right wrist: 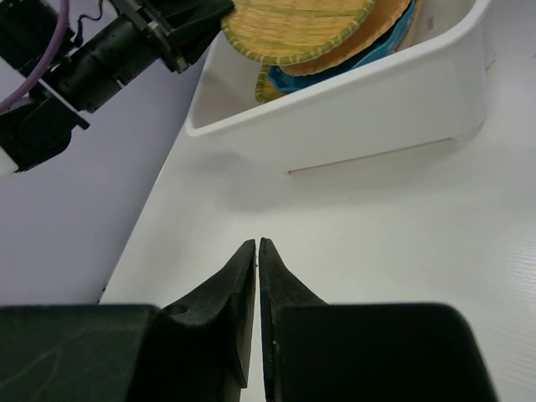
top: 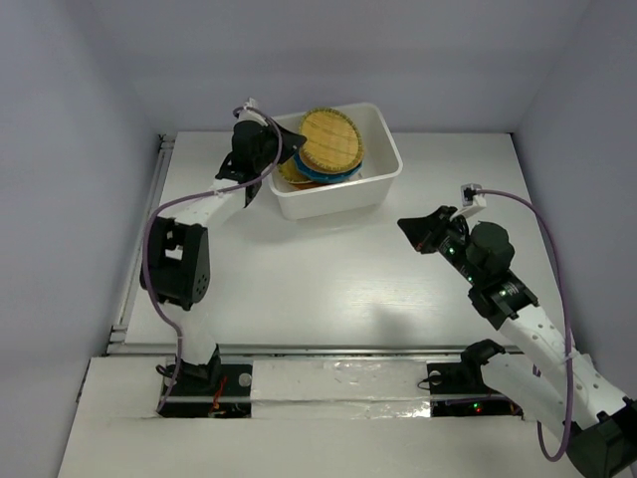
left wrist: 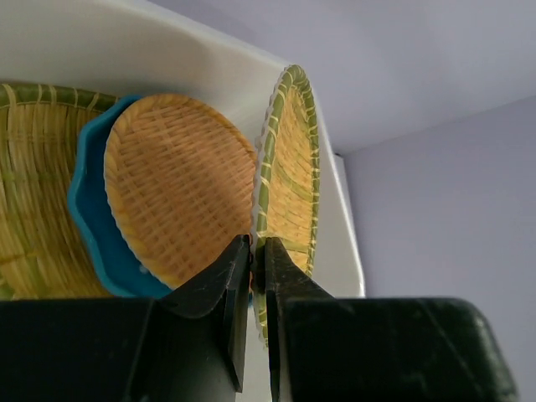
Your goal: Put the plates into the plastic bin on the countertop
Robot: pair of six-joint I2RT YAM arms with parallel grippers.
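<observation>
The white plastic bin (top: pixel 336 199) stands at the back middle of the countertop (top: pixel 328 279). Several woven plates and the teal plate (top: pixel 320 177) lie stacked in it. My left gripper (left wrist: pixel 255 247) is shut on the rim of a round yellow-green woven plate (left wrist: pixel 293 167) and holds it tilted over the stack inside the bin. That plate also shows on top in the top view (top: pixel 330 139). An orange woven plate (left wrist: pixel 176 184) lies on the teal plate (left wrist: pixel 88 226) below. My right gripper (right wrist: pixel 256 244) is shut and empty, above the bare countertop in front of the bin (right wrist: pixel 377 109).
The left arm (top: pixel 214 204) reaches along the bin's left side. The right arm (top: pixel 498 284) is over the right part of the table. Grey walls enclose the table at the back and on both sides.
</observation>
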